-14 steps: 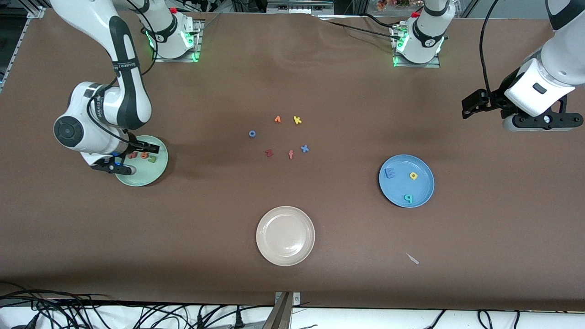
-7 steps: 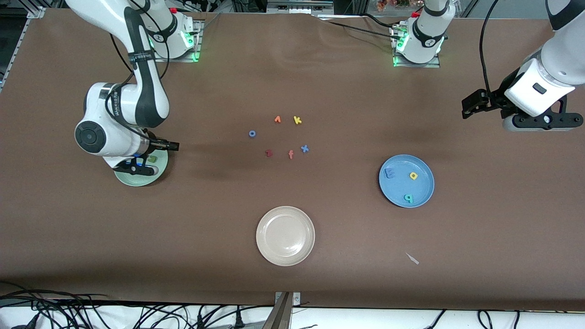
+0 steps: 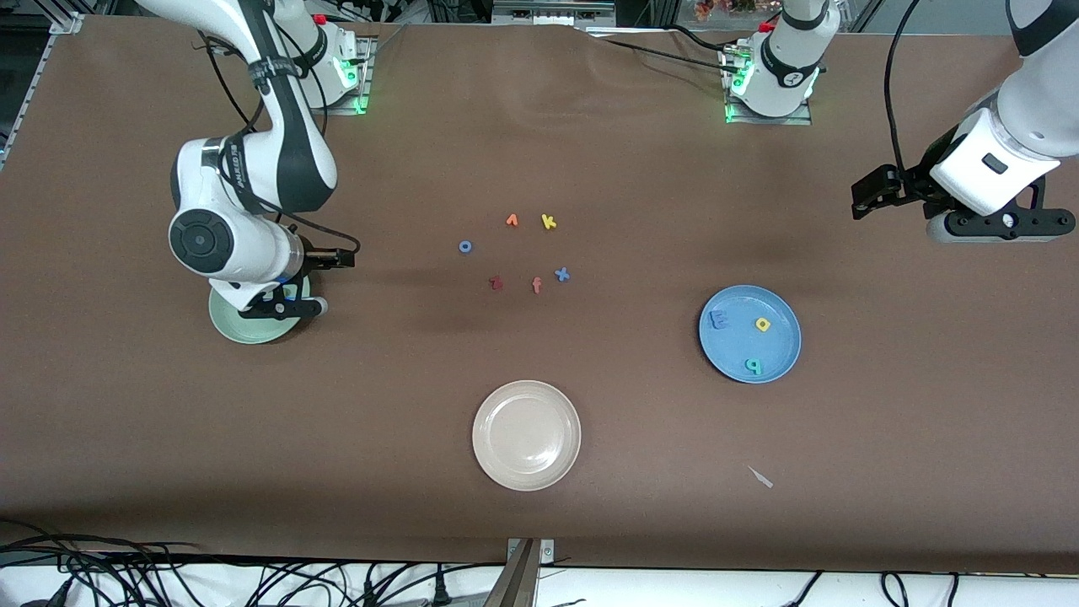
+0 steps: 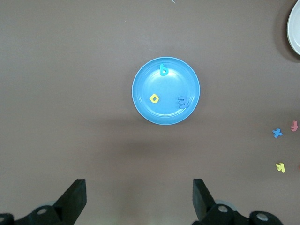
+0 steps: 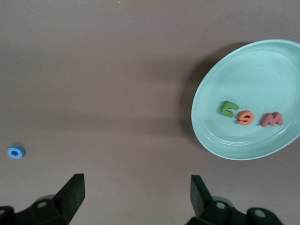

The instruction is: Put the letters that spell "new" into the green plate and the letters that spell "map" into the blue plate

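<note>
From my station I saw the right gripper empty with its jaws spread wide, hanging over the table just beside the green plate, where the green "n", orange "e" and salmon-red "w" lay in a row. The left gripper waited up at its own end of the table, jaws also wide and holding nothing, well apart from the blue plate. That plate held the blue "m", yellow "a" and teal "p", lying apart from one another.
</note>
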`<state>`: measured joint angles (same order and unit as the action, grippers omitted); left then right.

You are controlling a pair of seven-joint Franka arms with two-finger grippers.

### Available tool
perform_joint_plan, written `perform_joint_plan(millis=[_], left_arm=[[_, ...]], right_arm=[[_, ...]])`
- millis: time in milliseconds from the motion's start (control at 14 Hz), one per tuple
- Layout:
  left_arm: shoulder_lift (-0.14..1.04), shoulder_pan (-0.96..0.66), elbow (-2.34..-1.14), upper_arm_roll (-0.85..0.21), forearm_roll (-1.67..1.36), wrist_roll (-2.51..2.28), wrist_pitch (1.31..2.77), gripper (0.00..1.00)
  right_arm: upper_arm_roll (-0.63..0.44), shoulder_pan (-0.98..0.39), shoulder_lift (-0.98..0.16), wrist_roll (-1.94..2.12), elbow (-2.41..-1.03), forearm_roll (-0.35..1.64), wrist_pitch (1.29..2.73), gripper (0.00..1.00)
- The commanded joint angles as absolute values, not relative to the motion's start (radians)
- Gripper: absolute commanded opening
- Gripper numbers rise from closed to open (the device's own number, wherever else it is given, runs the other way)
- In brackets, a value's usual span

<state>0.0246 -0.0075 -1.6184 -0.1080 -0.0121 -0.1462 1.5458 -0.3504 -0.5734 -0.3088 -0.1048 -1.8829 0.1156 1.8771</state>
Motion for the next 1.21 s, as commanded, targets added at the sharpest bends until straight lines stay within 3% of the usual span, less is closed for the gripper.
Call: perform_joint_plan(millis=[0, 143, 428, 642, 856, 1141], left_arm=[[0.04, -0.008, -1.588, -0.109, -0.008, -0.14, 1.525, 1.0], [0.04, -0.008, -1.588, -0.109, -0.009, -0.138, 1.525, 1.0], [0.04, -0.008, -1.588, -0.11, -0.009, -0.14, 1.525, 1.0], [0.04, -0.008, -1.588, -0.11, -0.009, -0.138, 1.525, 1.0], [0.04, -0.008, -1.588, -0.109, -0.009, -0.138, 1.525, 1.0], [0.04, -0.008, -1.588, -0.11, -0.009, -0.138, 1.525, 1.0]], right_arm=[[-0.092, -0.309, -0.201, -0.109, -1.902, -0.019, 1.852, 1.0], [-0.005, -0.215, -0.145, -0.101, -1.898, -0.054, 1.806, 1.0], [-0.006, -0.167, -0.031, 0.024, -1.864, -0.097, 1.725, 1.0], [-0.029, -0.141, -0.022, 0.055, -1.751, -0.089, 1.506, 1.0], [-0.07, -0.14, -0.02, 0.055, -1.629, -0.086, 1.382, 1.0], [-0.093, -0.104, -0.006, 0.048, -1.612, -0.054, 1.393, 1.0]])
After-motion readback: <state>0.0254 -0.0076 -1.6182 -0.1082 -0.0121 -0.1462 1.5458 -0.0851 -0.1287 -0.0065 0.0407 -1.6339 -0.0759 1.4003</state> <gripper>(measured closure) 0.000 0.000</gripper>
